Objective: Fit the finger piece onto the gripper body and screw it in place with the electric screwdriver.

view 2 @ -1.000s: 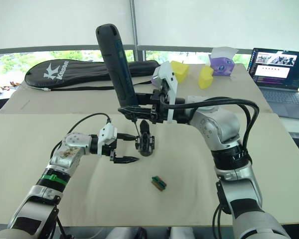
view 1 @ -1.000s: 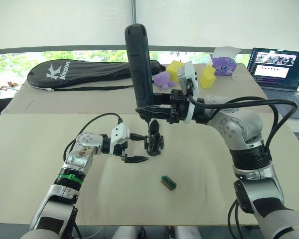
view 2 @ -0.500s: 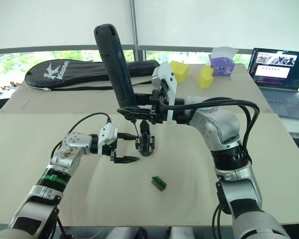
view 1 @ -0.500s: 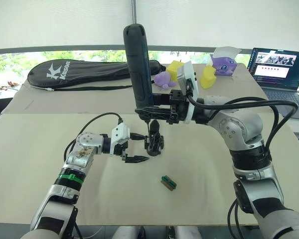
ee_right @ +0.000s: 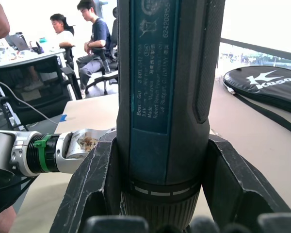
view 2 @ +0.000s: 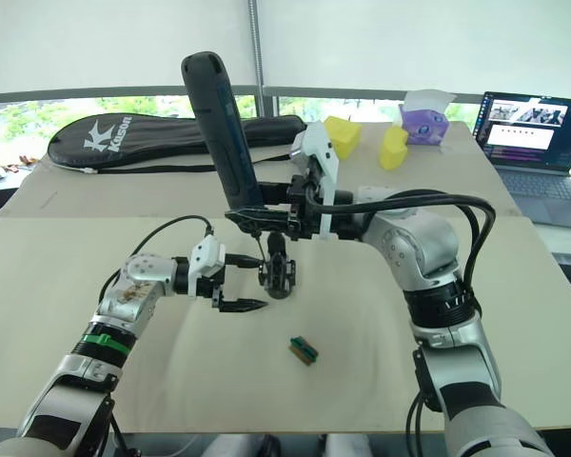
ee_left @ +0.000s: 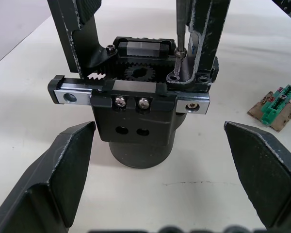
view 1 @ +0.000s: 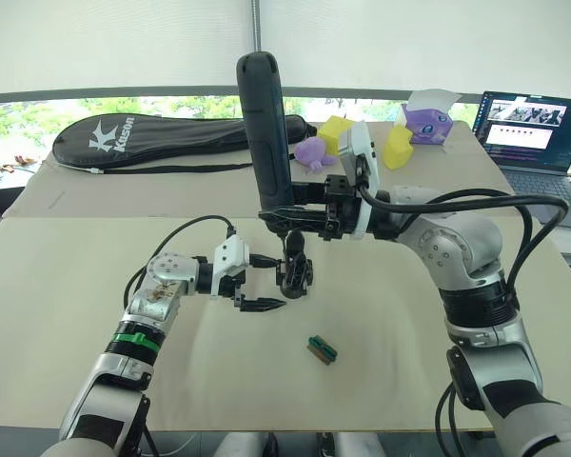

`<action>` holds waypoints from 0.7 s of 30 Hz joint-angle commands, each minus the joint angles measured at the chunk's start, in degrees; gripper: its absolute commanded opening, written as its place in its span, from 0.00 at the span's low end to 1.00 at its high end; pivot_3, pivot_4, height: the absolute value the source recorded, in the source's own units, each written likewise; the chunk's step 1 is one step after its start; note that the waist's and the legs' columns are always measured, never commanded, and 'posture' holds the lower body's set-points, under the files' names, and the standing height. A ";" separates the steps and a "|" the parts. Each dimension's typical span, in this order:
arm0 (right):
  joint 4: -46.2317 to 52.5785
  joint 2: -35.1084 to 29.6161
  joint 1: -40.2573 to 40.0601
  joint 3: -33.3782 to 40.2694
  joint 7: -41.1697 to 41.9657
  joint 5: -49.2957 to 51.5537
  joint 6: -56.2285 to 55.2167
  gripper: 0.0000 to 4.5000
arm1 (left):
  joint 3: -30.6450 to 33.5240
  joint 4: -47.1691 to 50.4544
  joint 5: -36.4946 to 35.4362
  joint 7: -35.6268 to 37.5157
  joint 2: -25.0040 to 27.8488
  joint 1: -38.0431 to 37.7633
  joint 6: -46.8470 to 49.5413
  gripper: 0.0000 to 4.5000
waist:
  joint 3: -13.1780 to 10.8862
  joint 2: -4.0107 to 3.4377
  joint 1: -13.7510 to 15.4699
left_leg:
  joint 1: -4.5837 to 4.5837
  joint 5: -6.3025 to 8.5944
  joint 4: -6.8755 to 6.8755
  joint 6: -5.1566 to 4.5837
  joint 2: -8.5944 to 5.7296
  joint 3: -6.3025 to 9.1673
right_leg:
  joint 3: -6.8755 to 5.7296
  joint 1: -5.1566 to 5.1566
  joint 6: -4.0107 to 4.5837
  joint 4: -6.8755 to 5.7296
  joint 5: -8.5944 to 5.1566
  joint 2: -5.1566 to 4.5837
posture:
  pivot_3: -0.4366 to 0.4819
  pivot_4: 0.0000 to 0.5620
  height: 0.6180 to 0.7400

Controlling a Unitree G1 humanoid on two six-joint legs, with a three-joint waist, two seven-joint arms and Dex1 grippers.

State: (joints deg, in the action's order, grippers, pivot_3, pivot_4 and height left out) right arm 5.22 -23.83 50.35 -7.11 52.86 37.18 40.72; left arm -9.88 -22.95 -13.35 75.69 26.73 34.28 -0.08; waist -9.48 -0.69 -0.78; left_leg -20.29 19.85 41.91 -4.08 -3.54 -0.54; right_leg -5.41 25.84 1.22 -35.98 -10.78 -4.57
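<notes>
The right gripper (view 1: 284, 213) clasps the electric screwdriver (view 1: 264, 129) upright above the gripper body (view 1: 294, 273) standing mid-table. The left gripper (view 1: 259, 283), fingers spread wide, flanks the body. The left wrist view reveals the bit (ee_left: 178, 31) meeting a screw (ee_left: 173, 76); a green block (ee_left: 275, 104) lies nearby.

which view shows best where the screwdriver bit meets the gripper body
The left wrist view: the thin metal bit comes down onto a screw at the upper right of the gripper body, seen close between the left gripper's open fingers. The eye views show the body small under the electric screwdriver; the right wrist view shows its barrel.
</notes>
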 commanded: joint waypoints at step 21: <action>1.58 0.99 1.60 1.90 2.73 -1.77 -4.12 0.42 | 0.38 2.52 -0.06 -0.19 0.32 0.30 -0.41 1.00 | 0.00 0.00 0.02 | 0.00 0.00 0.00 0.00 0.00 0.01 | 0.01 0.01 0.00 0.00 0.00 0.00 | 0.48 0.27 0.98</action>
State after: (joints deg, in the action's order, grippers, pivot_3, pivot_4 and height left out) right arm 5.46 -23.01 49.97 -7.10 54.97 34.89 38.97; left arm -9.88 -22.01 -13.35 75.58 26.75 34.28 -0.06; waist -9.48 -0.69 -0.76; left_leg -20.29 19.85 41.91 -4.08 -3.54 -0.53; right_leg -5.40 25.85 1.22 -35.99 -10.78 -4.57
